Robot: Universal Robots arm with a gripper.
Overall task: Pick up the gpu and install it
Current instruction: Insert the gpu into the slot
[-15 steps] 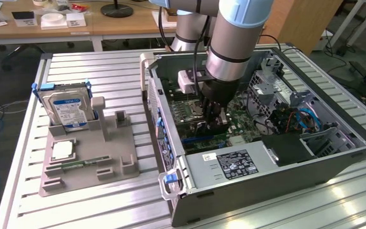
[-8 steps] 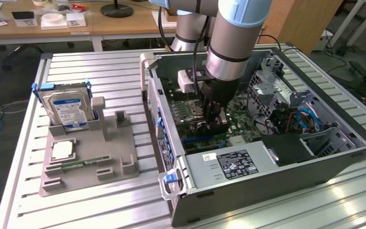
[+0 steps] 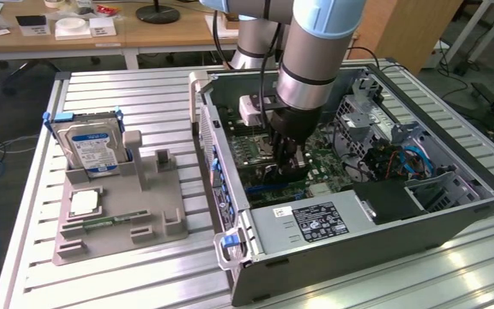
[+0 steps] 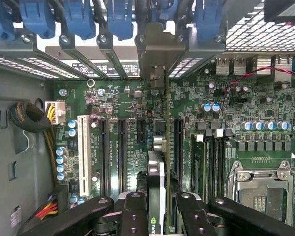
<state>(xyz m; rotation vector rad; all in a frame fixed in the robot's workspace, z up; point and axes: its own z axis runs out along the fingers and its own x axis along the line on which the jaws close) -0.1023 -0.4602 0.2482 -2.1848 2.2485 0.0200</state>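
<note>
1. The claw (image 4: 160,219) is narrow and clamped on the gpu (image 4: 156,172). Its dark fingers (image 4: 133,214) press on either side of the card.
2. The gpu is down inside the open case (image 3: 384,238), standing on edge over the motherboard (image 4: 265,98). It sits among the long slots (image 4: 122,147).
3. Its long axis runs along those slots. The silver bracket (image 4: 155,49) points away from the claw to the case wall with the blue latches (image 4: 120,19). That wall faces the exterior view's left.
4. Progress, as I judge it: the pick-up is done and the card has been brought to the slot row, with its bracket at the wall opening. I cannot tell whether its lower edge is fully home in a slot. It has not been let go.
5. The case lies toward the tabletop's (image 3: 144,96) edge on the exterior view's right. The grey fixture (image 3: 118,225) with the hard drive (image 3: 92,145) sits toward the opposite edge, well apart from the claw.
</note>
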